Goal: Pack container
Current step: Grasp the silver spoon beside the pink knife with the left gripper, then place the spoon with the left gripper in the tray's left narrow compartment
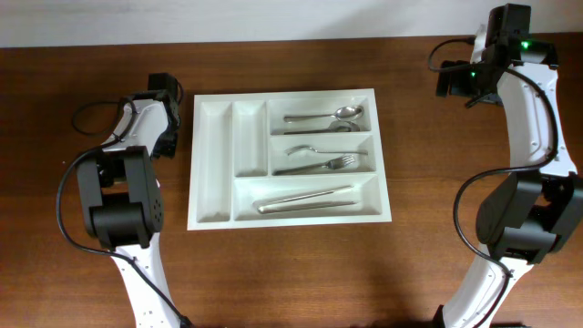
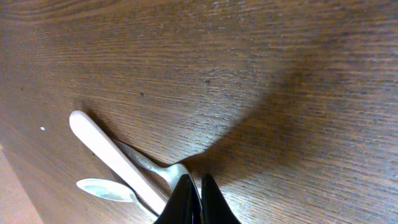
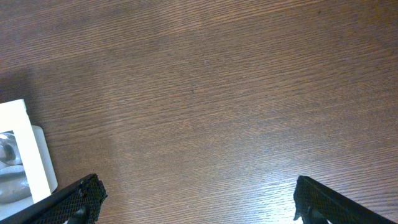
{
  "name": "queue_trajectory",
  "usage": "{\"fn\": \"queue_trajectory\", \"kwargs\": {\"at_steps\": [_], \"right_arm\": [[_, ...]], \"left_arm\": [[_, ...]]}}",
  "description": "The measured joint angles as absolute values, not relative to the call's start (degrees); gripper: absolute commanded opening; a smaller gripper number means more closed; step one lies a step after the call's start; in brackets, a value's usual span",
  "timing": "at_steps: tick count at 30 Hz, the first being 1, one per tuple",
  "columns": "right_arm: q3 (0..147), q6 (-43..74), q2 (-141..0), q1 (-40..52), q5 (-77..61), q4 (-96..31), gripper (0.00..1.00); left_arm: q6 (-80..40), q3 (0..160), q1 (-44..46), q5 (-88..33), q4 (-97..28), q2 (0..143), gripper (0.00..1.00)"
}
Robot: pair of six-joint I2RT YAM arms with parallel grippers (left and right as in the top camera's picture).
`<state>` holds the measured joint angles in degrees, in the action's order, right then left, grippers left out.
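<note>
The white container [image 1: 211, 155] lies at the table's middle. Its three long compartments hold spoons [image 1: 323, 117], forks [image 1: 319, 160] and knives [image 1: 305, 199]; the two narrow ones look bare. My left gripper [image 1: 169, 144] is just left of the tray. In the left wrist view its fingers [image 2: 200, 177] are pressed together at the end of a metal utensil [image 2: 158, 168] lying on the wood, beside a white-handled utensil [image 2: 109, 152] and a small spoon [image 2: 102, 188]. My right gripper [image 1: 453, 82] is open and empty over bare wood [image 3: 199, 190], right of the tray's corner [image 3: 18, 143].
Both arms reach in from the table's front edge with cables looping near them. The loose utensils are hidden under the left arm in the overhead view.
</note>
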<state>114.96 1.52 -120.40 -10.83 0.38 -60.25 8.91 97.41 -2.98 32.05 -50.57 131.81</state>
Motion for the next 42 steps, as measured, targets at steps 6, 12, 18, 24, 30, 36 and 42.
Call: {"fn": "queue_trajectory", "kwargs": {"at_steps": [6, 12, 18, 24, 30, 36, 42], "right_arm": [[114.96, 1.50, -120.40, -10.85, 0.38, -60.25, 0.99], [114.96, 1.50, -120.40, -10.83, 0.38, -60.27, 0.98], [114.96, 1.50, -120.40, -10.85, 0.38, -60.25, 0.99], [114.96, 1.52, -120.40, -10.83, 0.38, -60.27, 0.99], [114.96, 1.52, -120.40, -10.83, 0.38, -60.25, 0.99], [114.96, 1.50, -120.40, -10.83, 0.38, -60.25, 0.99], [114.96, 1.50, -120.40, -10.83, 0.38, -60.27, 0.99]], "left_arm": [[8.91, 100.49, -2.85, 31.90, -55.09, 132.86, 0.02], [8.73, 111.35, -1.61, 28.77, -61.39, 134.63, 0.02], [8.71, 125.84, 0.95, 24.36, -66.98, 134.63, 0.02], [10.44, 132.29, 3.84, 21.04, -72.53, 134.63, 0.02], [16.82, 132.77, 7.57, 14.74, -80.82, 134.63, 0.02], [25.50, 132.77, 12.14, 8.01, -86.83, 134.63, 0.02], [33.08, 132.92, 13.54, 5.87, -90.26, 134.63, 0.02]]}}
